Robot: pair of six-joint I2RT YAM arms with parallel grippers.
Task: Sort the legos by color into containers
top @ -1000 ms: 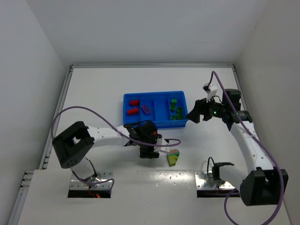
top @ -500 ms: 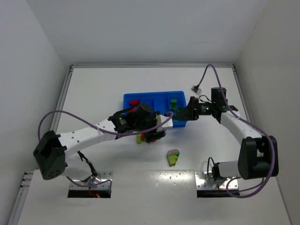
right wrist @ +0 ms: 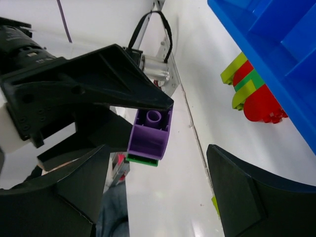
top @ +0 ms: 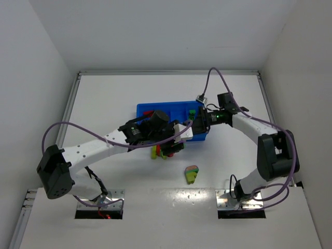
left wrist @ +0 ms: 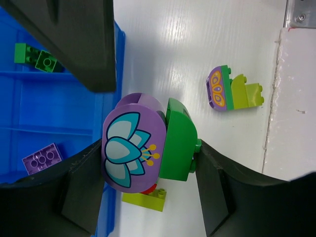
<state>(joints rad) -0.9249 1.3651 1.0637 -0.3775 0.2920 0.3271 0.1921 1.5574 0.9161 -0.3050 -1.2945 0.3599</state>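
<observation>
You seem mid-split: the left gripper (left wrist: pixel 149 148) is clamped on a purple-green cluster (left wrist: pixel 143 143) by the tray's (top: pixel 171 104) near edge, so close the right gripper (right wrist: pixel 158 150), fingers apart, on one brick.

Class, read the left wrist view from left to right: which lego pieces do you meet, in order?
purple brick → held cluster → loose cluster

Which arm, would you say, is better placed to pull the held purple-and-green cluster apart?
Probably right: the left fingers hold the cluster beside the blue tray, while the right fingers are open and facing it.
</observation>
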